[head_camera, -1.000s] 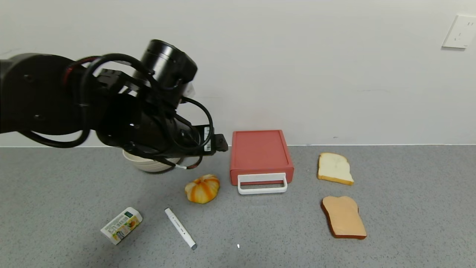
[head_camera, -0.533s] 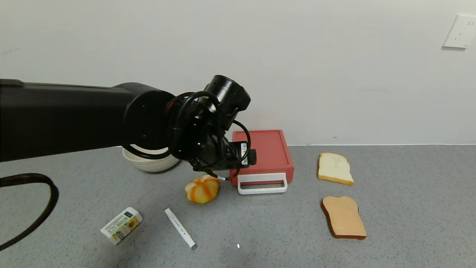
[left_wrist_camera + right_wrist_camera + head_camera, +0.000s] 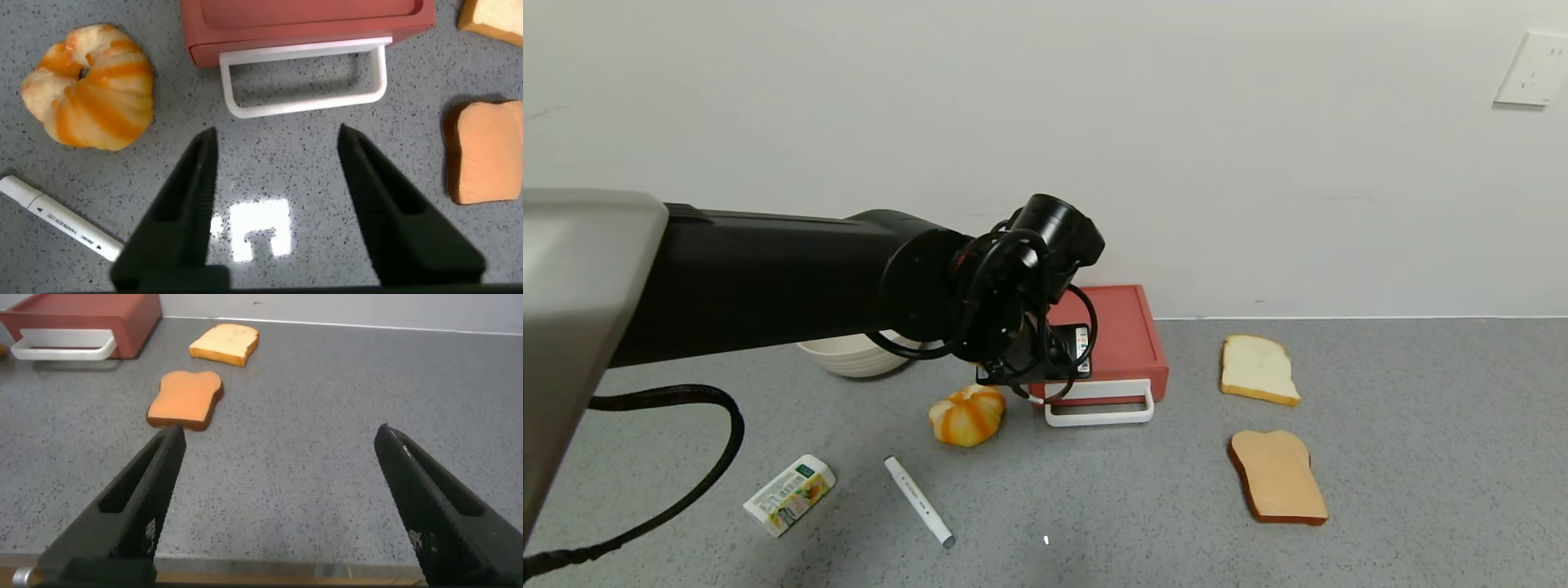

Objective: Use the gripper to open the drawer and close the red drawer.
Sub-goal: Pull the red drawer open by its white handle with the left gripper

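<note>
Head view is showing the left gripper (image 3: 1058, 371) having swung in from over the bowl (image 3: 849, 355) a second ago and now hanging just above the drawer's white handle (image 3: 1099, 404); its fingers (image 3: 184, 204) are standing apart, narrower than a moment back, with nothing between them, poised short of the loop. The drawer (image 3: 1111, 335) is sitting shut against the wall, so the pull is, I judge, about to begin. Left to right, the grey speckled counter (image 3: 1421, 457) is carrying a small carton (image 3: 790, 493), a marker (image 3: 919, 501), a toy pumpkin (image 3: 968, 414) and two bread slices (image 3: 1270, 425). The right gripper (image 3: 282, 498) is idling wide open over bare counter.
</note>
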You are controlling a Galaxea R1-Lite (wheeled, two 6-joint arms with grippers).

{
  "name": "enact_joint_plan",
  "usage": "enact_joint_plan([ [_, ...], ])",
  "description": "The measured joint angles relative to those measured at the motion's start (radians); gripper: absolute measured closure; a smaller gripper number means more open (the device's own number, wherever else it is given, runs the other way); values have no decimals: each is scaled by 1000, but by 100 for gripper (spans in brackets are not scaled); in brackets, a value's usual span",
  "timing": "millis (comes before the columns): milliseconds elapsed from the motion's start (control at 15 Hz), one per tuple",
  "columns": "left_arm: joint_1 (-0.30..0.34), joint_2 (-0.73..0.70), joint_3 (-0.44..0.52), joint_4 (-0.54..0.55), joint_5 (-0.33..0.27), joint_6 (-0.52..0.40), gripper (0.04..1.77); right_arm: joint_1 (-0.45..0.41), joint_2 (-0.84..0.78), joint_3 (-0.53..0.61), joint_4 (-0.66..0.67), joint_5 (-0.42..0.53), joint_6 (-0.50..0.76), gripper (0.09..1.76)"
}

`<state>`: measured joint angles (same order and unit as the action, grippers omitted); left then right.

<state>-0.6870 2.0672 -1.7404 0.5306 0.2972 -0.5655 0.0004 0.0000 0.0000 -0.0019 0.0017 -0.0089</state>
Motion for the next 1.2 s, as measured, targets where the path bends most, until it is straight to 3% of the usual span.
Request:
enact_joint_plan([
  [200, -4, 6, -1, 1, 0, 0, 115, 0, 0, 0, 0, 0, 0, 15],
  [267, -5, 8, -1, 2, 0, 0, 168, 0, 0, 0, 0, 0, 0, 15],
  [733, -50, 59, -26, -4, 7, -40, 170, 0, 0, 0, 0, 0, 0, 15],
  [1200, -61, 182, -78, -19, 63, -110, 170, 0, 0, 0, 0, 0, 0, 15],
])
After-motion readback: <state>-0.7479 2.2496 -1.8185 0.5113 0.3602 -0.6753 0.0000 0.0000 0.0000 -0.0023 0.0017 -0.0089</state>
